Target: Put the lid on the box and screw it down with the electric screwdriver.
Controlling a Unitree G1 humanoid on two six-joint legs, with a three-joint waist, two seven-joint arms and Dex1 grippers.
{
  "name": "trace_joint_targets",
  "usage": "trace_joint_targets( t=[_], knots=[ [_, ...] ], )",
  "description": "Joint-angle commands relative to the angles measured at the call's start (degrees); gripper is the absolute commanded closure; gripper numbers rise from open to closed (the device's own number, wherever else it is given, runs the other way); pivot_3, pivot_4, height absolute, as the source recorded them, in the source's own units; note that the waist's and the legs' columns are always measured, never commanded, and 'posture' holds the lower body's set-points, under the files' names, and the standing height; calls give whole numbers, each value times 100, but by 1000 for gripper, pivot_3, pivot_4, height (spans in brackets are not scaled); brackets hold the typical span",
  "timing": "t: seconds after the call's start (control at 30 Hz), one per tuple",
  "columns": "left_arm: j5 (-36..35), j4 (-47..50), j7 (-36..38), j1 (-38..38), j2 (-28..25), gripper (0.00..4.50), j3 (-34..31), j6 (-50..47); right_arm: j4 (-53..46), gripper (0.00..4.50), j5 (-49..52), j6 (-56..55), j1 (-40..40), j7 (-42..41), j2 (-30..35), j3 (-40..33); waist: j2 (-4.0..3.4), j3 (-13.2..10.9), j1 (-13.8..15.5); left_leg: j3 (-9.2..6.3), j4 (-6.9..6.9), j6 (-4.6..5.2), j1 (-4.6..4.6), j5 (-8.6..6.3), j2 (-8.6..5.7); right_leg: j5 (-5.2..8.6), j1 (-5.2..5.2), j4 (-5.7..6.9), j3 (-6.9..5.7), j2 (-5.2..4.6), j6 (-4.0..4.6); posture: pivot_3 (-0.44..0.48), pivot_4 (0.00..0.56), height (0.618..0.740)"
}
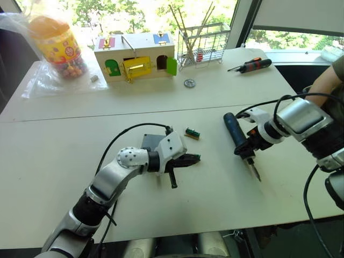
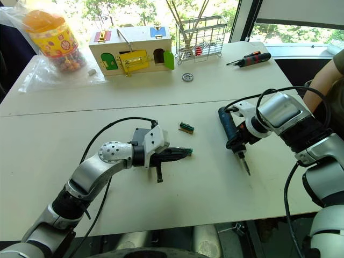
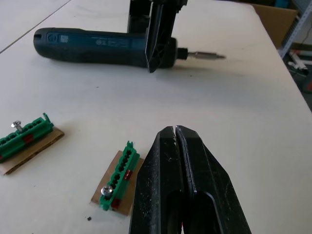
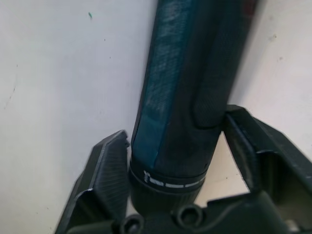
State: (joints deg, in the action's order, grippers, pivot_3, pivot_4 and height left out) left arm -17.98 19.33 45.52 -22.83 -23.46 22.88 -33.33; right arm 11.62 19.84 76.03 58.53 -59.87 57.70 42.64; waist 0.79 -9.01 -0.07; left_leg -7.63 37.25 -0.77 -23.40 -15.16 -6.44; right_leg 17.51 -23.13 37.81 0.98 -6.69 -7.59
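The electric screwdriver point(image 1: 237, 136) is lying on the white table point(image 1: 64, 161), well right of the grey box point(image 1: 153, 143), with the right gripper point(image 4: 173, 161) closing on its rigid, weighty-looking barrel near the bit end. The left gripper point(image 3: 175, 141), fingers pressed together, is hovering beside the box, whose contents are hidden.

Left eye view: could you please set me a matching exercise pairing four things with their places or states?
1. electric screwdriver
2. left gripper
3. hand screwdriver
4. wooden house

a. far right part of the table
b. shut, holding nothing
c. between the right gripper's open fingers
d. between the candy jar and the wire rack

Pairs: 1-c, 2-b, 3-a, 4-d
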Motion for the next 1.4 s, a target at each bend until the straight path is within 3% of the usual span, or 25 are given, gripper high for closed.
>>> trace_joint_targets(
  t=[0.03,0.23,0.37,0.5,0.57,0.67,0.77,0.9,0.97,1.13,1.33,1.4],
  knots=[
    [-34,276,-62,41,47,4500,-100,19,-167,2660,-104,-130,-309,-483,148,289,0,0,35,0,-2,0,0,0,0,0,-3,0,0,0,0,0,150,740],
    [-123,305,148,91,-186,4500,-238,-29,8,2672,-482,-517,-594,-763,314,16,0,0,142,-10,8,-3,0,1,-1,0,8,1,-10,-1,0,0,150,740],
    [-528,504,533,109,-695,4500,-800,-200,301,2672,-210,-821,-197,-931,-32,-1097,-4,-7,91,-9,9,-4,0,2,-2,-1,8,1,-10,0,2,0,150,740],
    [-1148,721,1098,99,-1478,4500,-1548,-493,337,2672,43,-841,262,-328,-332,-2585,-53,-38,-11,5,-5,-7,-12,4,0,-2,-29,16,8,-1,3,0,150,740],
    [-1497,637,1278,28,-1749,4500,-1987,-651,109,2672,443,-797,275,153,-640,-3754,-57,-42,-44,5,-13,-12,-25,7,2,-1,-50,21,8,-1,3,0,150,740],
    [-1786,173,1450,-240,-2038,4500,-2468,-802,-1003,2672,1143,-1854,-176,1237,-1786,-5775,-55,-42,-58,-4,-13,-16,-43,10,7,-1,-64,24,-4,4,3,0,150,740],
    [-1812,-308,1477,-560,-2137,4500,-2598,-862,-2220,2672,1908,-1735,-656,2053,-2922,-6629,-54,-40,-64,-11,-8,-21,-43,13,12,-1,-58,28,-9,10,3,0,150,740],
    [-1750,-533,1408,-699,-2165,4500,-2544,-888,-3301,2672,2484,-1800,-1282,3079,-4364,-6488,-49,-37,-85,-14,1,-21,-30,14,4,-2,-42,33,-6,4,3,0,150,740],
    [-1657,-565,952,-686,-1930,4500,-2571,-897,-3614,2672,2704,-2125,-1754,3409,-5188,-6269,-52,-37,-84,-14,3,-22,-31,15,3,-2,-46,39,-2,3,3,0,150,740],
    [-1675,-286,644,-131,-1835,4500,-2679,-911,-3868,2672,1853,-3260,-2652,3578,-5868,-5045,-55,-37,-181,-13,-5,-24,-31,16,-1,-2,-56,44,1,4,3,0,150,740],
    [-1756,258,398,405,-1987,1788,-2763,-1132,-3649,2672,1200,-4297,-3130,3487,-5905,-4207,-55,-37,-250,-15,-8,-25,-30,16,1,-2,-57,45,3,16,3,0,150,740],
    [-1766,341,364,508,-1986,1788,-2750,-1145,-3511,2672,1057,-4503,-3182,3437,-5833,-4088,-56,-36,-248,-14,-10,-25,-29,16,2,-2,-58,45,4,18,3,0,150,740]
  ],
)
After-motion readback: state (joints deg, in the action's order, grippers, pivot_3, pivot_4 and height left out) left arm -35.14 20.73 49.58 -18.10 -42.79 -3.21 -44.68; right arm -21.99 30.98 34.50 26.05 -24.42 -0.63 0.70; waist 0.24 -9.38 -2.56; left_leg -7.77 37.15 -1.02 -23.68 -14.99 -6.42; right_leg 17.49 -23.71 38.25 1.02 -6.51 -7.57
